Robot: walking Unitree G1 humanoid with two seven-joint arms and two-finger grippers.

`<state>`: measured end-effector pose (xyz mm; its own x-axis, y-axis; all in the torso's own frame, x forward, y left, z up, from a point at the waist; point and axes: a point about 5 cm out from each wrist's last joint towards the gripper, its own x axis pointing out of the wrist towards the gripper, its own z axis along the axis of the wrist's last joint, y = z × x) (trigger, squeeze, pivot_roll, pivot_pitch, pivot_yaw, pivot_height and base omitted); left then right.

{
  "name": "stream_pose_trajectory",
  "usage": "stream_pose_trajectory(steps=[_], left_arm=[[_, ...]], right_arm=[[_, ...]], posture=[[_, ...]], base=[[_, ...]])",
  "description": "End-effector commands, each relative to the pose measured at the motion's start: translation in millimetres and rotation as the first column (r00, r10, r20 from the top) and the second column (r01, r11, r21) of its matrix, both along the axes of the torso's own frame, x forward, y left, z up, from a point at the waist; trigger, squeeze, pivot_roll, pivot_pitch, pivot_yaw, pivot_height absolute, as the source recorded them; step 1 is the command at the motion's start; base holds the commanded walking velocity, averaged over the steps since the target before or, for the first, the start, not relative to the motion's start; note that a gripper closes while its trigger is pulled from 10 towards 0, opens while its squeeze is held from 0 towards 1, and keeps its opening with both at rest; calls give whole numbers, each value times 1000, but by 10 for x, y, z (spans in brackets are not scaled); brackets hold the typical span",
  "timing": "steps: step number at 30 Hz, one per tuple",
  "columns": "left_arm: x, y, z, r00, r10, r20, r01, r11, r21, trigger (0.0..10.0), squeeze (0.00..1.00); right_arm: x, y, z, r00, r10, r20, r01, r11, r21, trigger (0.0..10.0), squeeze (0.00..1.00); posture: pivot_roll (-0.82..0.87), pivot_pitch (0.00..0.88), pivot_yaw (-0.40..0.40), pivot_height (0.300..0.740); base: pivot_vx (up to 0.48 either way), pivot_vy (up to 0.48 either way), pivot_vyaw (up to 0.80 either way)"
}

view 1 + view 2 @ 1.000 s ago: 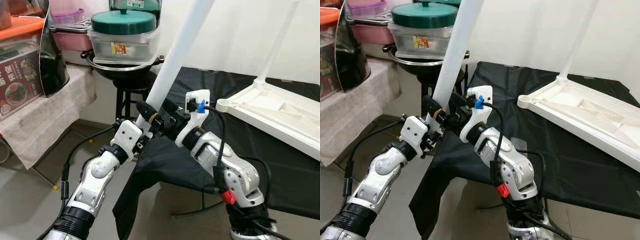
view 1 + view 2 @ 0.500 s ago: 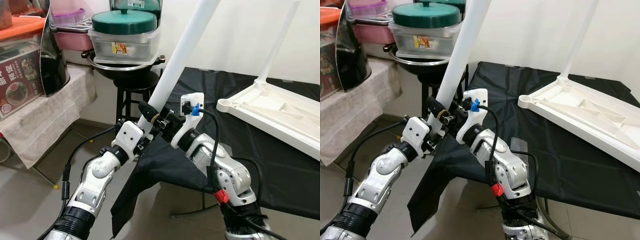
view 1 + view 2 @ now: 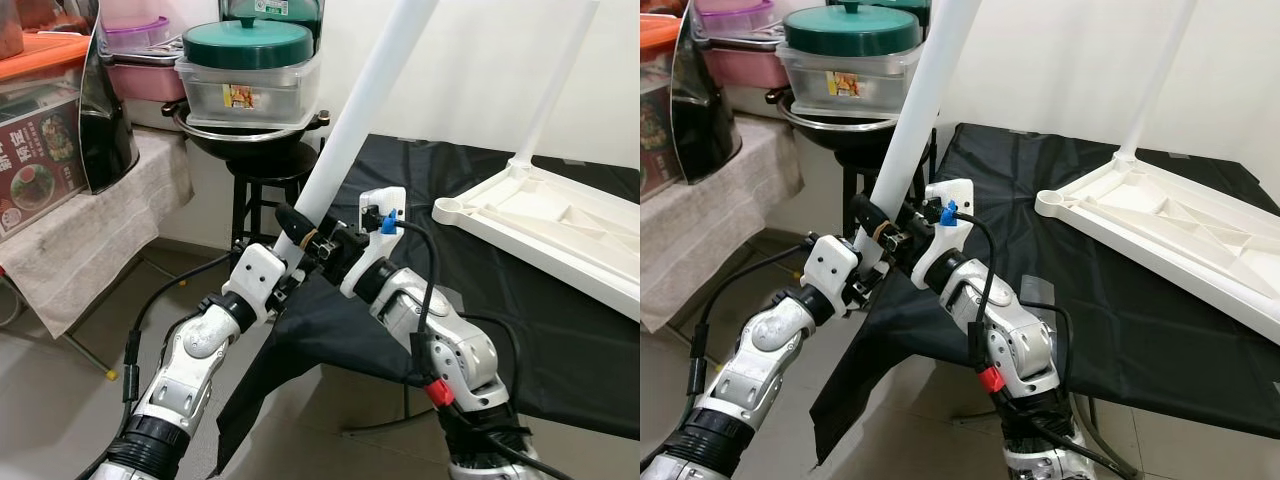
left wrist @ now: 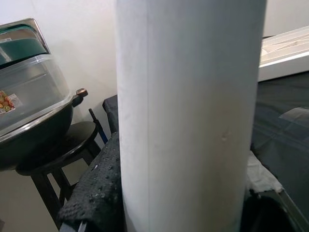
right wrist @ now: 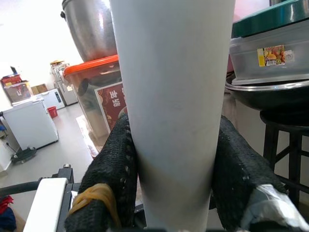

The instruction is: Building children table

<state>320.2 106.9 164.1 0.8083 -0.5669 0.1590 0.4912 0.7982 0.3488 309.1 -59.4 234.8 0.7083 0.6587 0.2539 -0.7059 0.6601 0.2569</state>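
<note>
- A long white table leg [image 3: 352, 140] is seen running from the lower centre of the head views up to the top edge, tilted to the right.
- The lower end of the leg is clamped from both sides: the left gripper [image 3: 296, 232] is closed on it from the lower left, and the right gripper [image 3: 322, 243] is closed on it from the right.
- In the left wrist view, the leg [image 4: 188, 116] is pressed between dotted black fingers [image 4: 96, 186]; in the right wrist view, it [image 5: 174, 106] is squeezed between mesh-covered fingers [image 5: 113, 174], one wrapped with a yellow rubber band [image 5: 94, 195].
- The white tabletop [image 3: 555, 225] is lying upside down on a black-draped surface [image 3: 500, 300] at the right of the frame, with one leg [image 3: 555, 85] already fitted and standing upward.
- At the upper left, a clear container with a green lid [image 3: 248, 65] is set in a black wok [image 3: 250, 140] on a dark stool [image 3: 258, 190].
- A cloth-covered table [image 3: 90, 225] is seen at the left edge.
</note>
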Motion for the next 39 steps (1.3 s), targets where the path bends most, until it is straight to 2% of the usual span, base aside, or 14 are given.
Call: stream_pose_trajectory(steps=[1,6,7,13,14,15,16,25,26,28,29,39], left_arm=[[-46,-65,90,998,-43,53,44,999,-19,10000,0],[-49,-77,93,997,-50,54,51,999,-19,10000,0],[-55,-86,94,997,-56,56,57,998,-16,10000,0],[-73,-95,107,996,-69,65,70,997,-13,10000,0],[-80,-96,111,995,-75,70,75,997,-7,10000,0],[-80,-96,111,995,-75,70,75,997,-7,10000,0],[-89,-97,109,994,-80,72,80,997,-3,10000,0],[-128,-133,60,991,-113,69,111,993,29,10000,0],[-134,-145,53,990,-121,69,118,992,37,10000,0],[-134,-145,53,990,-121,69,118,992,37,10000,0],[-139,-155,47,989,-127,70,124,991,44,10000,0],[-160,-174,35,987,-144,70,141,989,55,10000,0]], right_arm=[[65,-61,-74,998,-47,-44,47,999,-3,10000,0],[89,-28,-83,998,-42,-49,41,999,-17,10000,0],[96,2,-82,998,-31,-50,30,999,-19,10000,1000],[127,74,-103,998,-15,-60,13,999,-36,10000,1000],[141,81,-107,998,-14,-64,12,999,-34,10000,325],[141,81,-107,998,-14,-64,12,999,-34,10000,325],[158,83,-106,997,-13,-71,12,1000,-25,10000,0],[189,154,-29,998,8,-54,-8,1000,2,10000,0],[185,180,-1,999,22,-38,-21,1000,6,3961,0],[185,180,-1,999,22,-38,-21,1000,6,3961,0],[179,200,25,999,34,-22,-33,999,8,0,0],[169,226,31,999,35,6,-35,999,-2,0,0]], posture=[[62,0,-66,740],[63,0,-66,740],[64,0,-66,740],[71,0,-70,740],[75,0,-72,740],[75,0,-72,740],[76,0,-73,740],[74,0,-73,740],[71,0,-71,740],[71,0,-71,740],[69,0,-71,740],[72,0,-72,740]], base=[[0,0,0],[0,0,0],[0,0,0],[0,0,0],[0,0,0],[0,0,0],[0,0,0],[0,0,0],[0,0,0],[0,0,0],[0,0,0],[0,0,0]])
